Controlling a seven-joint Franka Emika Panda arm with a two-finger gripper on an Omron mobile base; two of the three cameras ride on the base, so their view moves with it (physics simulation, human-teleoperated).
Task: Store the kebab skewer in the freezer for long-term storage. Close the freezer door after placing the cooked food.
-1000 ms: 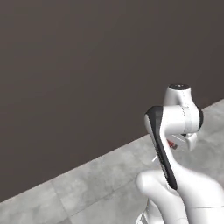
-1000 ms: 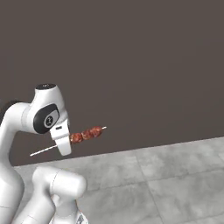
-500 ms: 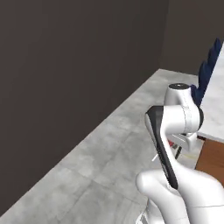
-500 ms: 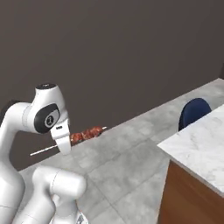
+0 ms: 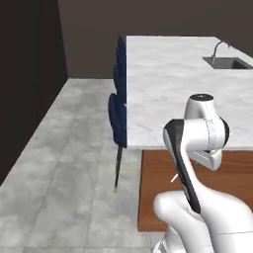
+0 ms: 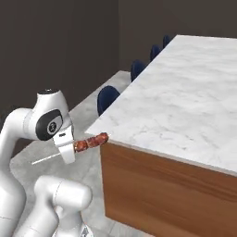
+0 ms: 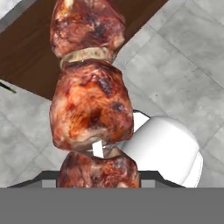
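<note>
My gripper [image 6: 69, 149] is shut on the kebab skewer [image 6: 92, 140], a thin pale stick with reddish-brown meat chunks, held roughly level in front of the arm. The meat end points toward the corner of the island counter, and the bare stick end pokes out the other way. In the hand view the meat chunks [image 7: 89, 105] loom large right in front of the camera. In the left base view the arm hides most of the hand, and just the pale stick tip [image 5: 174, 178] peeks out. The freezer and the freezer door are out of view.
A long island counter [image 6: 185, 92] with a white marble top and brown wood sides stands close ahead. Dark blue stools [image 5: 117, 113] line its left side. A sink with a faucet [image 5: 225, 59] sits in the top. Grey tiled floor [image 5: 64, 173] lies left; dark walls stand behind.
The whole picture has swung: the camera has turned from a bare dark wall to the island counter and stools. The skewer stays in the gripper the same way.
</note>
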